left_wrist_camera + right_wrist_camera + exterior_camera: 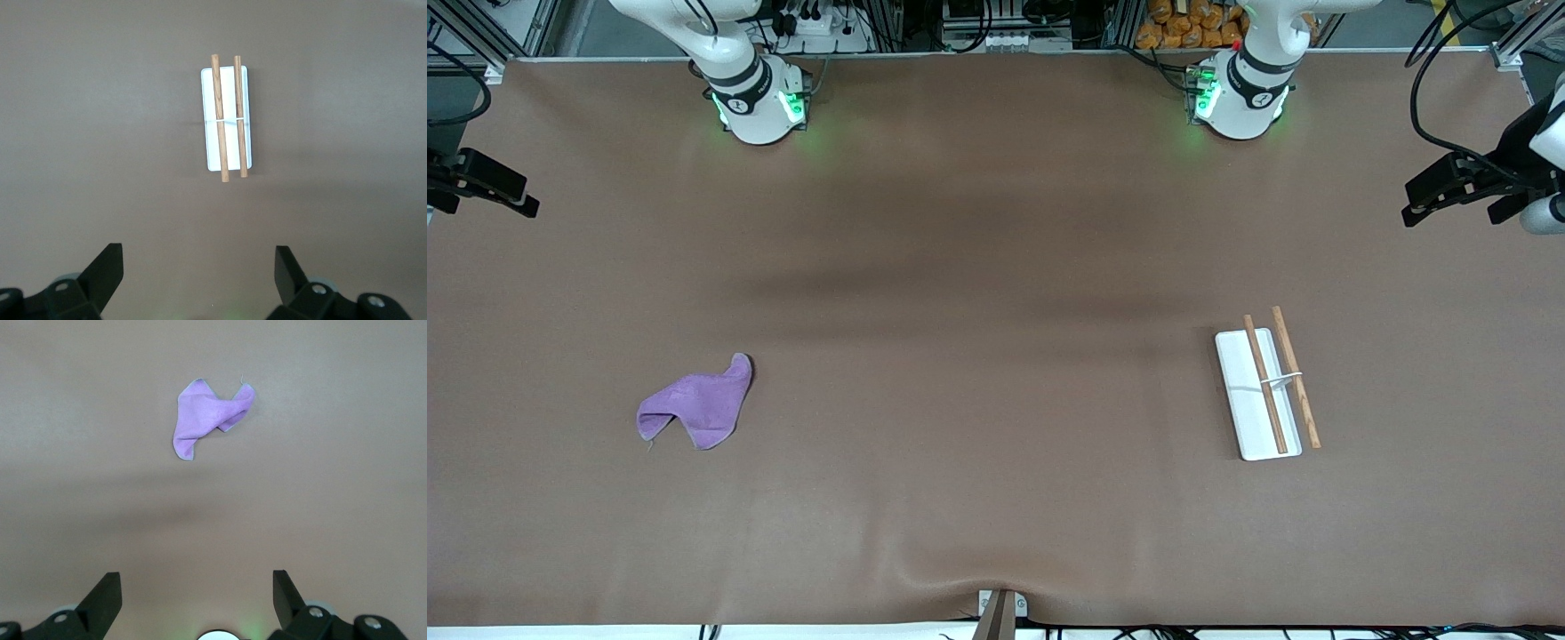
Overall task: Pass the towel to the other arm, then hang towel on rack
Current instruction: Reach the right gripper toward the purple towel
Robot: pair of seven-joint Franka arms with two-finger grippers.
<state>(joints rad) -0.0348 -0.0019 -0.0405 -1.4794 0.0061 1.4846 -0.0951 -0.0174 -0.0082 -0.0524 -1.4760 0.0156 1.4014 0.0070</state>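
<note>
The lilac towel (698,404) lies crumpled on the brown table toward the right arm's end, and it shows in the right wrist view as the towel (210,420). The rack (1236,382), a white tray with two wooden rods (1267,382), stands toward the left arm's end. High over the table, my left gripper (198,252) is open and empty, with the rack (207,133) below it. My right gripper (195,577) is also open and empty, high above the table with the towel below. Both hands show in the front view.
Both arm bases (760,102) (1240,98) stand at the table's edge farthest from the front camera. My black grippers hang at the two table ends. A small bracket (1000,609) is clamped to the nearest edge.
</note>
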